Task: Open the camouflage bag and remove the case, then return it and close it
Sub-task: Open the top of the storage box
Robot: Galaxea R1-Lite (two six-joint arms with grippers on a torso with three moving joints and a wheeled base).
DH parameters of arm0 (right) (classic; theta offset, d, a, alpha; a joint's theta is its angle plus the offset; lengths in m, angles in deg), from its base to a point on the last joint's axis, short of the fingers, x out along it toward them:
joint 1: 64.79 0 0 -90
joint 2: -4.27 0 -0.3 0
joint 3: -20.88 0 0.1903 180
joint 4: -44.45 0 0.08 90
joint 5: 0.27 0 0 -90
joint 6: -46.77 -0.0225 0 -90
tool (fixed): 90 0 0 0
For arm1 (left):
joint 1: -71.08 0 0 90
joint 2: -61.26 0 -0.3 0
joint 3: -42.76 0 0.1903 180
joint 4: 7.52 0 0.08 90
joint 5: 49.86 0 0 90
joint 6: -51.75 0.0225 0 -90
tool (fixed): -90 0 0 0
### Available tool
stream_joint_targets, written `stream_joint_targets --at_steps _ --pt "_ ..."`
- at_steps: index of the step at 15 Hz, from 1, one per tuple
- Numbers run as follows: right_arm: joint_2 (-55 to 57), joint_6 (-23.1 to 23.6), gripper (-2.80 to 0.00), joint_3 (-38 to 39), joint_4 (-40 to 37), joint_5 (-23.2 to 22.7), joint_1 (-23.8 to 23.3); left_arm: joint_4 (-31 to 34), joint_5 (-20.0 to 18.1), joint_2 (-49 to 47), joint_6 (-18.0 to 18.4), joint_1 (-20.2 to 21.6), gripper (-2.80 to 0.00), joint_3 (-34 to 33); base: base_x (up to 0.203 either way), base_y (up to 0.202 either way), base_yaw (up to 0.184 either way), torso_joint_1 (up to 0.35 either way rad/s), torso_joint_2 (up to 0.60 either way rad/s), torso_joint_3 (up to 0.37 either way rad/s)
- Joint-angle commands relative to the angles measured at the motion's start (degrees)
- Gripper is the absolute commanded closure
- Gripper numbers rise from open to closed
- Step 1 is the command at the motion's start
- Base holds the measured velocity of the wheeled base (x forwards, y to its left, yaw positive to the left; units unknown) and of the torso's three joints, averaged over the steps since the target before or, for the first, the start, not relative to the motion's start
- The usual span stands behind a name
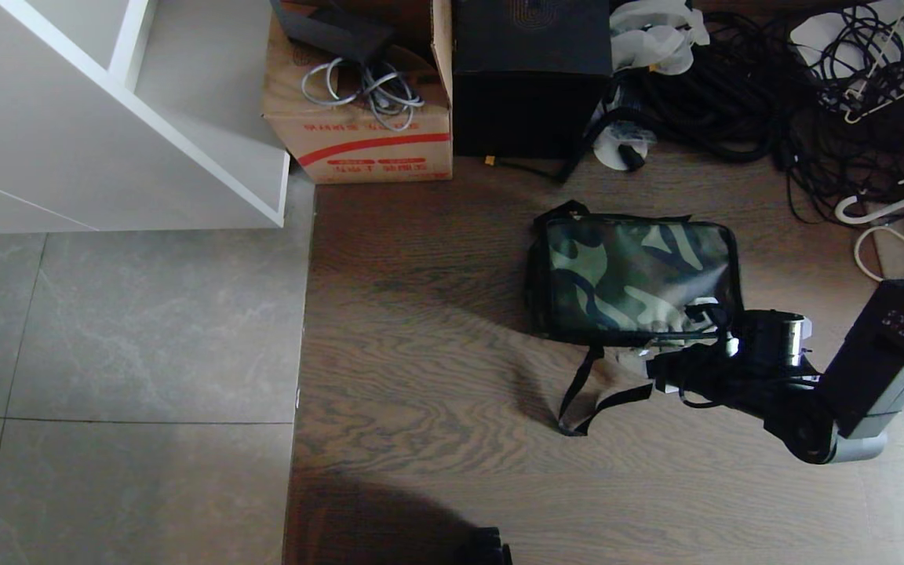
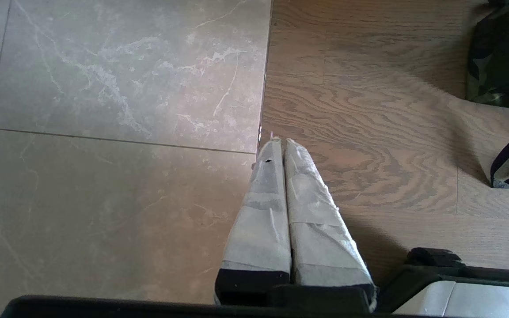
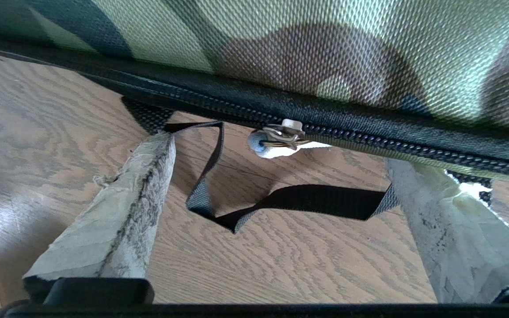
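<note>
We had the camouflage bag (image 1: 636, 275) lying flat on the wooden floor (image 1: 421, 353), lid down and zipped as far as we could see, its black strap (image 1: 581, 392) trailing loose toward the robot; the case was not visible anywhere, so we judged it to be inside. The right tool (image 1: 648, 369) sat low at the bag's near edge, at its right end, fingers spread wide and gripping nothing. In the right wrist view the two taped fingers (image 3: 117, 221) bracketed the zipper line, with the zipper pull (image 3: 281, 134) and its small whitish tab hanging off the seam between them, closer to neither pad by much. The left tool (image 2: 281, 145) was parked off to the side above the tile-wood joint, fingers pressed together and empty, well apart from the bag. We read the step as getting hold of the pull, whether to open or to finish closing we couldn't tell. To do it well we'd have wanted the tool pushed a bit further in so the pads reached the tab, not the strap loop (image 3: 219, 207) lying on the floor just under it, since that webbing was easy to pinch by mistake. Clamp on the tab only, then drag along the seam direction, staying level with the zipper so the soft bag didn't slide or lift; the bag was unanchored, so a slow pull mattered.
</note>
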Motion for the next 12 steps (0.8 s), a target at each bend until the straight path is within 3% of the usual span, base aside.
stream_joint_targets --at_steps 1,12 --pt "1.9 -0.2 -2.8 -0.7 1.0 -0.1 0.2 0.0 0.0 0.0 0.0 0.0 0.0 -0.5 0.0 0.0 0.0 0.0 0.0 0.0" --pt "6.3 -0.9 -2.8 -3.4 7.4 -0.3 0.4 0.0 0.0 0.0 0.0 -0.1 0.0 -0.5 0.0 0.0 0.0 0.0 0.0 0.0"
